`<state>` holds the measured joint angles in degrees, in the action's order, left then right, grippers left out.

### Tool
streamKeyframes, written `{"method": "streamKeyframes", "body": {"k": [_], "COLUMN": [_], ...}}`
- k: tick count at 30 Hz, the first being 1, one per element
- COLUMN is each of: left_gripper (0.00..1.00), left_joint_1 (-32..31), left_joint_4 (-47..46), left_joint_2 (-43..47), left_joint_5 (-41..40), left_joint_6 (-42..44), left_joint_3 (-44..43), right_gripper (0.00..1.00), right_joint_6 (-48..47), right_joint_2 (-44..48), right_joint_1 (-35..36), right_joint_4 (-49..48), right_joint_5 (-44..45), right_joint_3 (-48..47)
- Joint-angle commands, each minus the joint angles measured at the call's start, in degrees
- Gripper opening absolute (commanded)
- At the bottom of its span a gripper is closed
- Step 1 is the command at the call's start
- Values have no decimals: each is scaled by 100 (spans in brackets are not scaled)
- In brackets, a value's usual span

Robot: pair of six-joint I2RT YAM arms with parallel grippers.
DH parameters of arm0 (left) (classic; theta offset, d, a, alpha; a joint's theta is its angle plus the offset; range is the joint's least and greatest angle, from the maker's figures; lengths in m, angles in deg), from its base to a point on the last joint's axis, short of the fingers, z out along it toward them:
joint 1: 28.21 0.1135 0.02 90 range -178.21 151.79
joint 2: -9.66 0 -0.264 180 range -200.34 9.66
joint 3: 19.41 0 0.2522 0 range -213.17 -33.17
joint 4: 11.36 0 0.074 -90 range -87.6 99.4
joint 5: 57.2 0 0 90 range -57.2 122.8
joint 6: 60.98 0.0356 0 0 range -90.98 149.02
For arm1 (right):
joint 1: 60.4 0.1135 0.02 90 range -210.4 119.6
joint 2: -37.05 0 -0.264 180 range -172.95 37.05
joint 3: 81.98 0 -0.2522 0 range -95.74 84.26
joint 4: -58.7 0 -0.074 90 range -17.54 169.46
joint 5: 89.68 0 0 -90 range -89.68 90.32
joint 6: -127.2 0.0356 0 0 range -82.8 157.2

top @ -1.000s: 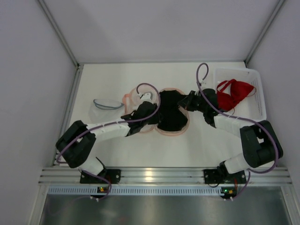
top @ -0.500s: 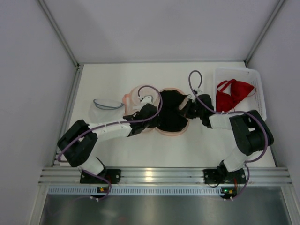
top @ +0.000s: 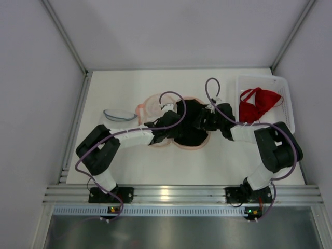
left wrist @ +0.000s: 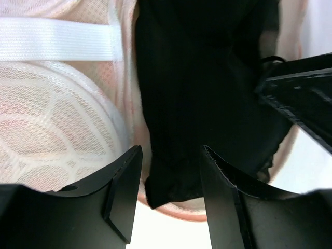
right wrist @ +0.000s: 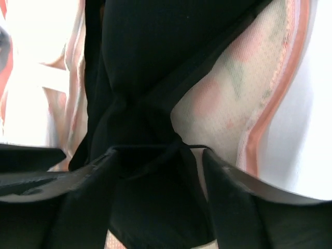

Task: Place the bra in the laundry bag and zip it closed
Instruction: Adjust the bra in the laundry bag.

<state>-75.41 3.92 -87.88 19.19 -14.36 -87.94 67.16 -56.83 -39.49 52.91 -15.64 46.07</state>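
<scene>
You've brought both arms inward: left gripper [left wrist: 170, 155] and right gripper [right wrist: 160, 155], jaws spread, now straddle opposite edges of the black bra [top: 190, 124] lying on the opened mesh laundry bag [left wrist: 57, 119]; tucking looks next.

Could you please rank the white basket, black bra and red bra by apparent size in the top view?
1. White basket: largest.
2. Black bra and red bra: about alike, so no ranking between them.

White bench [top: 155, 166]: pink mesh laundry bag [top: 149, 105] at centre frame, white basket [top: 284, 118] upper right, clear blue-rimmed item [top: 116, 122] just left of the bag.
</scene>
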Motion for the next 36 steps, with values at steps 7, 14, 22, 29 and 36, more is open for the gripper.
{"method": "streamKeyframes", "body": {"k": [7, 14, 22, 29, 36], "left_gripper": [50, 45, 37, 31, 0], "left_joint_1": [141, 141, 150, 185, 176], "left_joint_4": [-334, -372, -354, -11, 85], "left_joint_2": [-204, -275, -37, -459, -442], "left_joint_5": [525, 701, 280, 429, 43], "left_joint_6": [40, -75, 259, 216, 285], "left_joint_3": [-122, -105, -87, -404, -404], "right_gripper": [68, 68, 66, 66, 66], "right_joint_6": [-341, -262, -157, -122, -86], "right_joint_2": [828, 1100, 1285, 1566, 1742], "right_joint_1": [36, 45, 54, 54, 54], "right_joint_4": [734, 777, 540, 636, 698], "right_joint_5": [-126, -38, -170, -3, 76], "right_joint_3": [-479, -197, 224, 462, 515]}}
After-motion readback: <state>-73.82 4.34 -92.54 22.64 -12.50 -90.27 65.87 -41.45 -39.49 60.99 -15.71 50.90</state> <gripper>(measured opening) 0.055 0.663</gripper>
